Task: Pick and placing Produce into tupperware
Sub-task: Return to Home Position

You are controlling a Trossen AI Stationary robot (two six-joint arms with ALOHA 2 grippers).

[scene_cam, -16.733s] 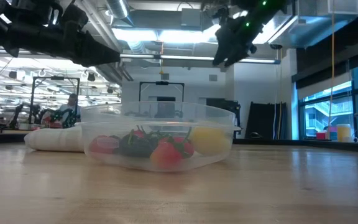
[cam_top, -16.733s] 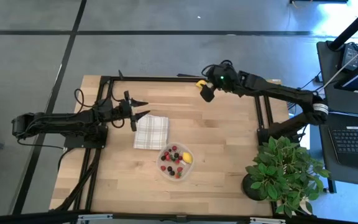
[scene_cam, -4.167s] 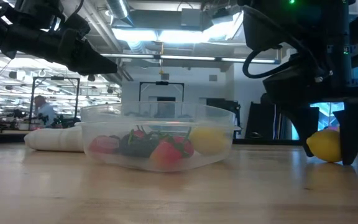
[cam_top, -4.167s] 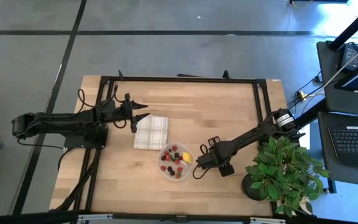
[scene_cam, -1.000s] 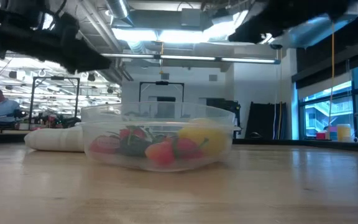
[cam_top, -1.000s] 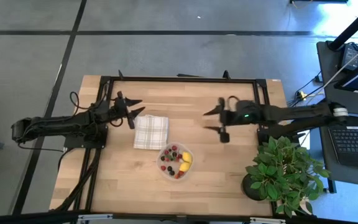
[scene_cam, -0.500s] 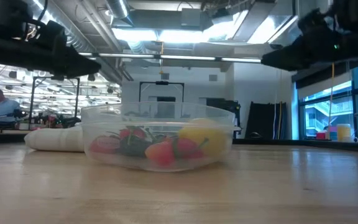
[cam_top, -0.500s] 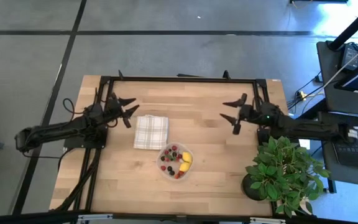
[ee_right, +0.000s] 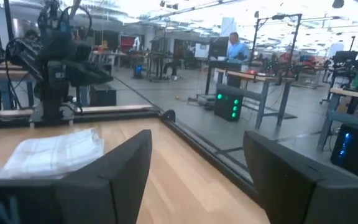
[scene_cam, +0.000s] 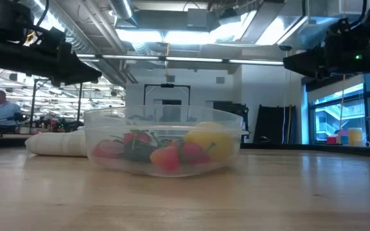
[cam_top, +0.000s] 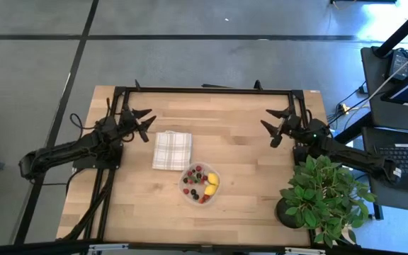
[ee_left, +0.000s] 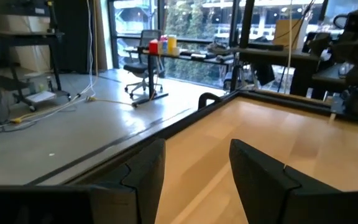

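Observation:
The clear tupperware [cam_top: 200, 184] stands near the table's middle and holds red and dark berries [scene_cam: 162, 154] and yellow lemons [cam_top: 212, 180]. My left gripper [cam_top: 148, 122] hovers open and level at the table's far left, beside the cloth's far corner, with nothing between its fingers [ee_left: 143, 177]. My right gripper [cam_top: 266, 121] hovers open and level at the far right, well clear of the tupperware, with nothing between its fingers [ee_right: 120, 171].
A white-and-grey checked folded cloth [cam_top: 172, 150] lies flat just left of the tupperware. A leafy potted plant [cam_top: 323, 198] stands at the near right corner, below the right arm. A black frame [cam_top: 204, 91] runs along the table's far edge.
My right gripper has swung from near the table's far edge toward the right and near edges, sinking and tipping up to level, still open. My left gripper has drawn back a little toward the left edge and sunk slightly. The produce in the tupperware has gained a second lemon.

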